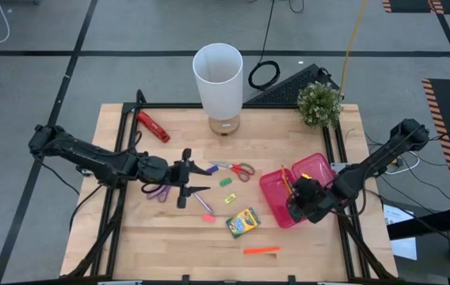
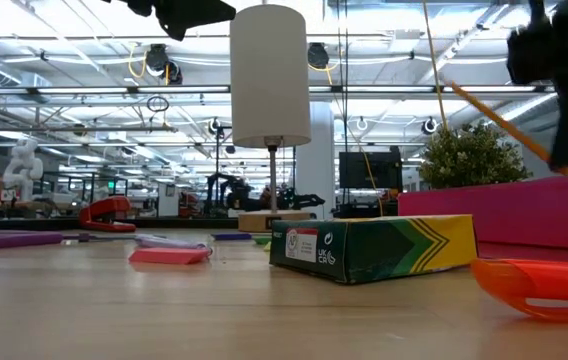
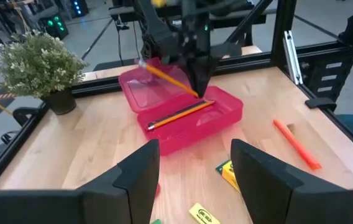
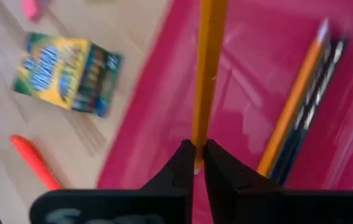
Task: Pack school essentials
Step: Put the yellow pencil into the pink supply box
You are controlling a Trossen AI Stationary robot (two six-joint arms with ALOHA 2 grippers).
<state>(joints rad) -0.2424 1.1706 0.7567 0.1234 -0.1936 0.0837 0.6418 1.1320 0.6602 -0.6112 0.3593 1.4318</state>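
My right gripper (image 1: 298, 202) hovers over the open pink case (image 1: 288, 194), shut on a yellow pencil (image 4: 206, 74). Other pencils (image 4: 294, 106) lie inside the case. My left gripper (image 1: 201, 180) stands open above the middle of the table, between the red-handled scissors (image 1: 237, 169) and the purple-handled scissors (image 1: 158, 191), with nothing between its fingers. On the wood lie small erasers (image 1: 228, 190), a pink eraser (image 1: 207, 217), the yellow-green crayon box (image 1: 243, 223) and the orange marker (image 1: 261, 250). My right gripper pinches one end of the pencil (image 4: 196, 158) between its two fingertips. The pencil runs out sideways from the fingers, roughly across them. It is lifted clear, slanting above the inside of the pink case (image 3: 183, 118).
A white lamp (image 1: 219, 83) and a small potted plant (image 1: 318, 103) stand at the far edge. A red-and-black hand tool (image 1: 153, 127) lies at the far left. A black frame (image 1: 118, 198) runs along the table's sides. Bare wood shows at the near left.
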